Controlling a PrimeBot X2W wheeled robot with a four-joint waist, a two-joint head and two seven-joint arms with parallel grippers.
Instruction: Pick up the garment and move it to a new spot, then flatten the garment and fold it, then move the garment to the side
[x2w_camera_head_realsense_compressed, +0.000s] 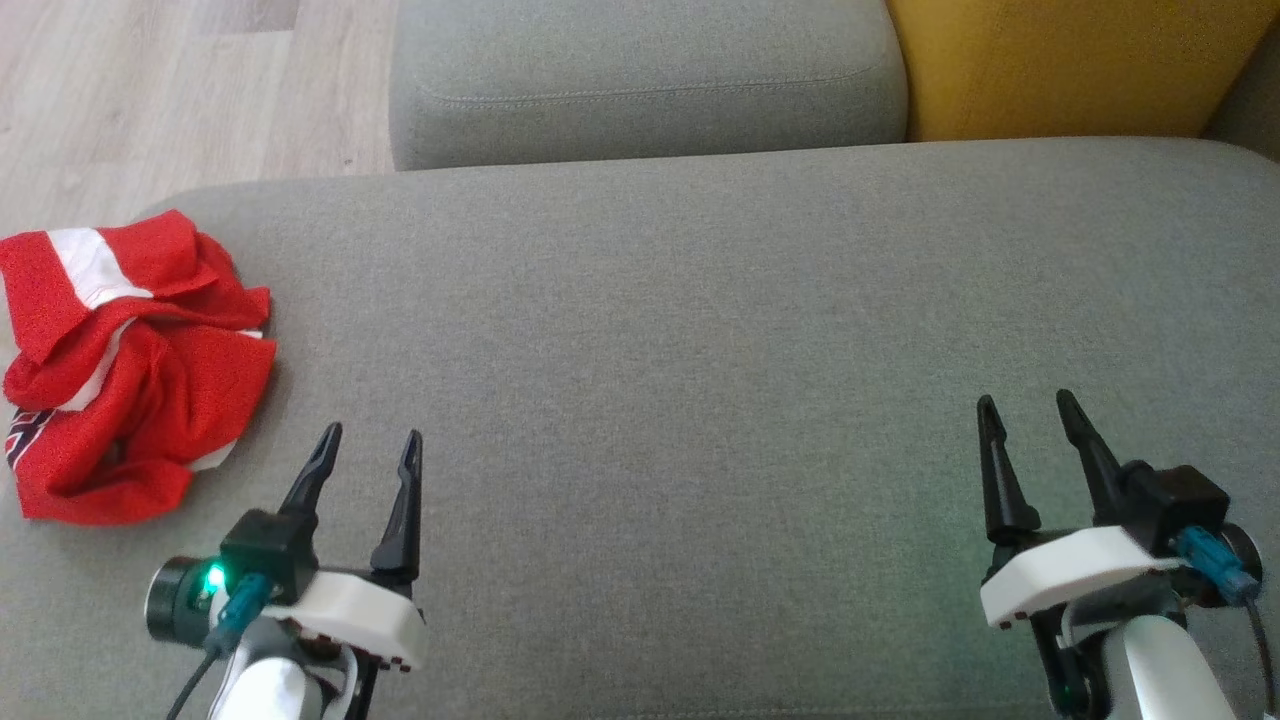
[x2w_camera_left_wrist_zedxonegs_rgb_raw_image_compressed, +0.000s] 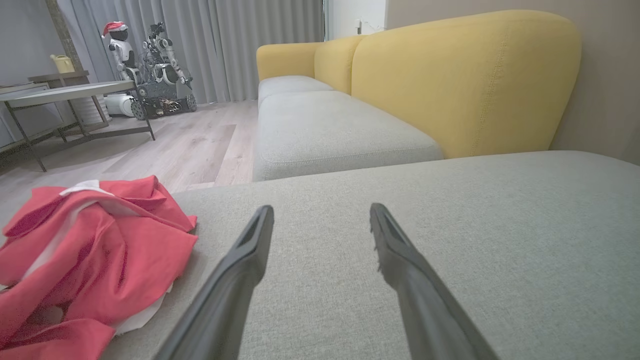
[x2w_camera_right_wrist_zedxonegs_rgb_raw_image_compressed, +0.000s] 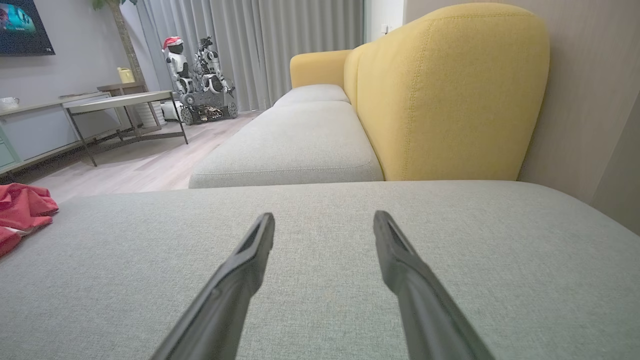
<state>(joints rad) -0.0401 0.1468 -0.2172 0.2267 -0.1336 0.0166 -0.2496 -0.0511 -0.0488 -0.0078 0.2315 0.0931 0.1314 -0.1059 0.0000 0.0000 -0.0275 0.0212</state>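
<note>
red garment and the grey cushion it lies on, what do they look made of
Red garment: thin, soft cloth, matte, likely light cotton or synthetic; it crumples into loose folds, with white panels. Grey cushion: coarse woven upholstery fabric, matte and flecked, seemingly over padding; fine weave grain and rounded edges show.

The left tool (x2w_camera_head_realsense_compressed: 371, 432) has two long, slim black fingers (x2w_camera_head_realsense_compressed: 312, 472) tapering to pointed tips, set in a white moulded housing (x2w_camera_head_realsense_compressed: 355, 610) with small dark spots along its lower edge. Behind the fingers sits a black block (x2w_camera_head_realsense_compressed: 268, 545). Outboard of it is a dark round barrel (x2w_camera_head_realsense_compressed: 172, 602) with a lit green light (x2w_camera_head_realsense_compressed: 213, 577) and a teal plug (x2w_camera_head_realsense_compressed: 240, 600) trailing a dark cable (x2w_camera_head_realsense_compressed: 195, 675). The right tool (x2w_camera_head_realsense_compressed: 1026, 397) has the same white housing, black block, teal plug and dark cable. The forearm (x2w_camera_head_realsense_compressed: 262, 692) below each tool is pale.
</note>
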